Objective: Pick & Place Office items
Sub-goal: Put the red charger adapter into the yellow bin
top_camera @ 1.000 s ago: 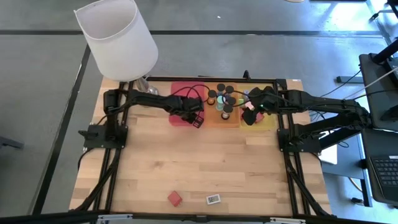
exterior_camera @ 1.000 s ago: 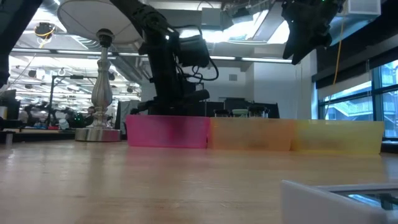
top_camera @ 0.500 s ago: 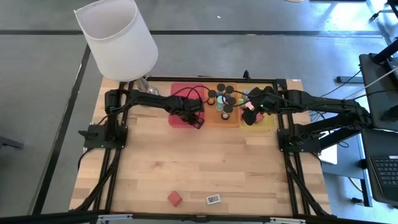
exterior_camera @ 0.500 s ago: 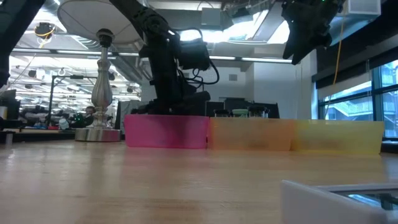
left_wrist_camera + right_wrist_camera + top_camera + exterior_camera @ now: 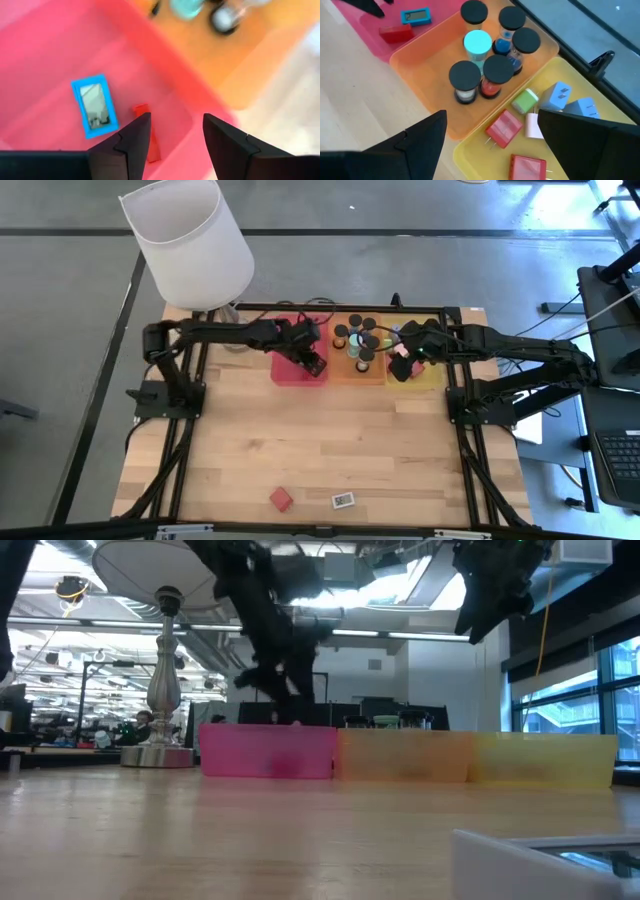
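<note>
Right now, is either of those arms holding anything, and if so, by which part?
No. The left tool is open and empty above the red tray. The right tool is open and empty above the yellow tray.

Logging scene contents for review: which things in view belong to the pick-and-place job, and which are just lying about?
Job:
- red block on the table
- white block beside it
- teal block in the red tray
- black cylinders in the orange tray
- yellow tray

Lying about:
- lamp
</note>
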You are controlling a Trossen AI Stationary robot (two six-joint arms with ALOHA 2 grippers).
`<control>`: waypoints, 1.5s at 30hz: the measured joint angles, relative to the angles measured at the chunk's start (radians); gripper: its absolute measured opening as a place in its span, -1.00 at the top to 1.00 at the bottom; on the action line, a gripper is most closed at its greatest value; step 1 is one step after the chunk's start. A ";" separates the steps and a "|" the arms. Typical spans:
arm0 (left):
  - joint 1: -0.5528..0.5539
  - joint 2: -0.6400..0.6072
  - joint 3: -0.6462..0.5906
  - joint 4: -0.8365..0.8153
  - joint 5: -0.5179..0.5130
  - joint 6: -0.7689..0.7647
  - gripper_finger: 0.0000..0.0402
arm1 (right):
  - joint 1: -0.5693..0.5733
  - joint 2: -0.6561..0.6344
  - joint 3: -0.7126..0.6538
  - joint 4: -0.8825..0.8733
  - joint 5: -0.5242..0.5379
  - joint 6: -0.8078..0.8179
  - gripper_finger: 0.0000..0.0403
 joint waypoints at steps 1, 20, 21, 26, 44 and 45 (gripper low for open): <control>-0.005 -0.020 0.000 0.007 0.004 0.001 0.12 | 0.000 0.000 0.000 0.000 -0.007 0.000 -0.57; -0.491 -0.182 0.000 0.124 -0.064 0.092 0.18 | 0.011 0.000 0.000 0.007 -0.098 0.099 -0.57; -0.520 -0.181 0.000 0.121 -0.070 0.102 0.16 | 0.011 0.000 0.000 0.007 -0.108 0.105 -0.57; -0.635 -0.182 0.000 0.064 -0.122 0.134 0.05 | 0.011 0.000 0.000 0.007 -0.136 0.099 -0.57; -0.933 -0.124 0.000 0.051 -0.072 0.046 -0.15 | 0.011 0.000 0.000 0.007 -0.139 -0.057 -0.57; -0.942 -0.113 0.000 0.051 -0.060 0.046 -0.15 | 0.011 0.000 0.000 0.006 -0.139 -0.055 -0.57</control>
